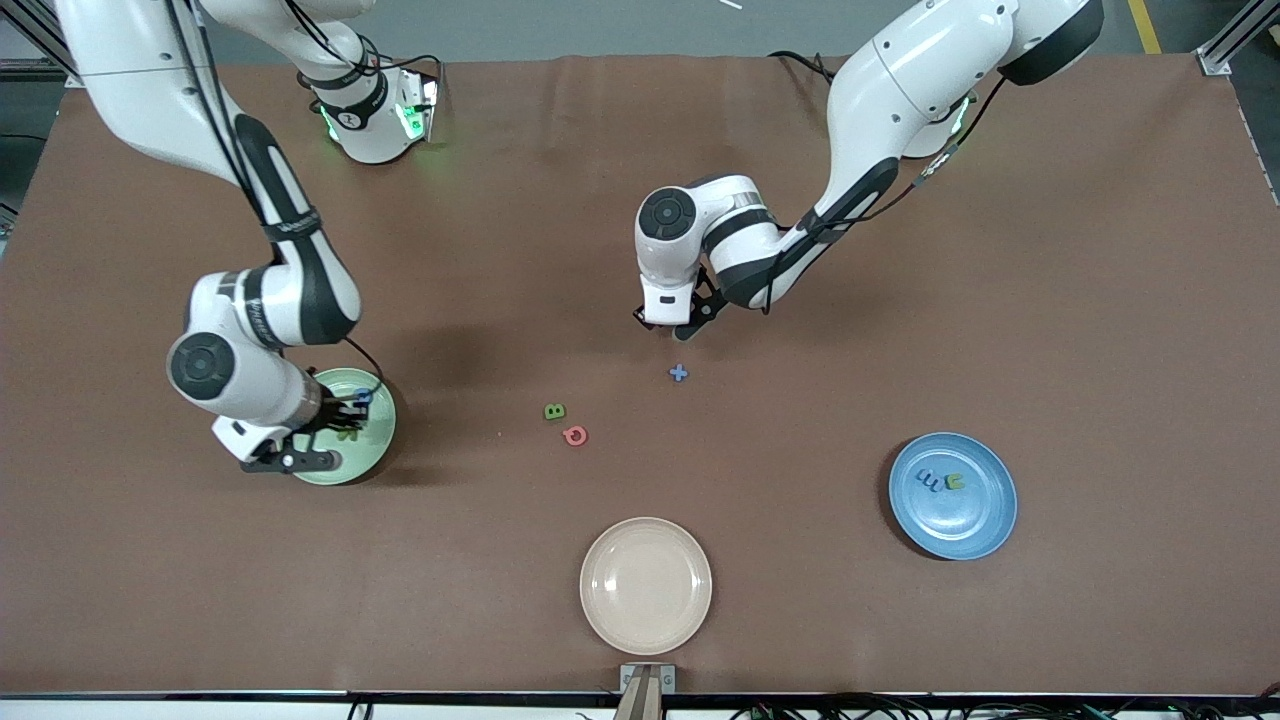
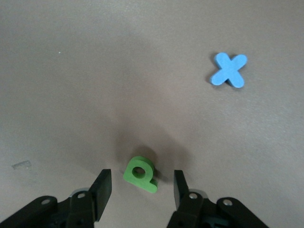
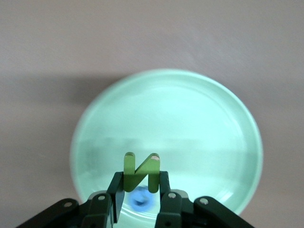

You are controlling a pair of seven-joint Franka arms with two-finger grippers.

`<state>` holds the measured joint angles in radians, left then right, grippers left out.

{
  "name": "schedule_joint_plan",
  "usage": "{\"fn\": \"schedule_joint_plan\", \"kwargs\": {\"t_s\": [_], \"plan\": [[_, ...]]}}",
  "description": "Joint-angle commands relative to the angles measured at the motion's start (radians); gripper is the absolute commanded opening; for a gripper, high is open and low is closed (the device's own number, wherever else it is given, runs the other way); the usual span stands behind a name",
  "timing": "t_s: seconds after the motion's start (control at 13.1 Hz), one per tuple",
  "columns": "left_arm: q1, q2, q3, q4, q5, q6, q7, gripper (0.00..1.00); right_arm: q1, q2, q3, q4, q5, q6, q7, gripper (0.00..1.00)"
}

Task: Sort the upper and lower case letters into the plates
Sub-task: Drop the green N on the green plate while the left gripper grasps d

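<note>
Over the pale mint green round plate (image 3: pixel 166 95), the right gripper (image 3: pixel 141 192) pinched a green foam letter N (image 3: pixel 140 171) — apparently for release there. Toward the left arm's end from that plate, the left gripper (image 2: pixel 141 187) stood with jaws apart — straddling a small green foam letter (image 2: pixel 140 174) flat on the brown table (image 1: pixel 1000 300), evidently for pickup.

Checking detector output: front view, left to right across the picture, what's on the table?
mint green plate → green B → pinkish-red letter → beige plate → blue X → blue plate
</note>
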<state>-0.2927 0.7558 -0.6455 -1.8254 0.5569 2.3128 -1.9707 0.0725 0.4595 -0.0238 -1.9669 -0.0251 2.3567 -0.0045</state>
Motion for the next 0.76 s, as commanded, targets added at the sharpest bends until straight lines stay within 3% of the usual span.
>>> {"fn": "schedule_joint_plan", "kwargs": {"t_s": [0.0, 0.23, 0.46, 0.54, 0.61, 0.69], "plan": [[-0.005, 0.013, 0.007, -0.008, 0.073, 0.025, -0.082, 0.57, -0.103, -0.05, 0.024, -0.141, -0.003, 0.114, -0.138, 0.01], [-0.006, 0.014, 0.007, -0.009, 0.077, 0.027, -0.096, 0.42, -0.12, -0.044, 0.027, -0.187, 0.007, 0.181, -0.16, 0.01], [-0.003, 0.013, 0.007, -0.008, 0.078, 0.028, -0.093, 0.1, -0.112, -0.042, 0.03, -0.185, 0.007, 0.181, -0.157, 0.03], [0.001, 0.008, 0.007, -0.006, 0.08, 0.027, -0.086, 0.01, -0.105, -0.041, 0.031, -0.182, 0.007, 0.179, -0.155, 0.12], [0.013, 0.001, 0.007, 0.0, 0.08, 0.025, -0.076, 0.01, -0.099, -0.041, 0.031, -0.178, 0.007, 0.171, -0.154, 0.83], [0.026, -0.016, 0.007, 0.008, 0.086, 0.017, -0.065, 0.01, -0.097, -0.042, 0.031, -0.168, 0.007, 0.167, -0.152, 1.0]]}}
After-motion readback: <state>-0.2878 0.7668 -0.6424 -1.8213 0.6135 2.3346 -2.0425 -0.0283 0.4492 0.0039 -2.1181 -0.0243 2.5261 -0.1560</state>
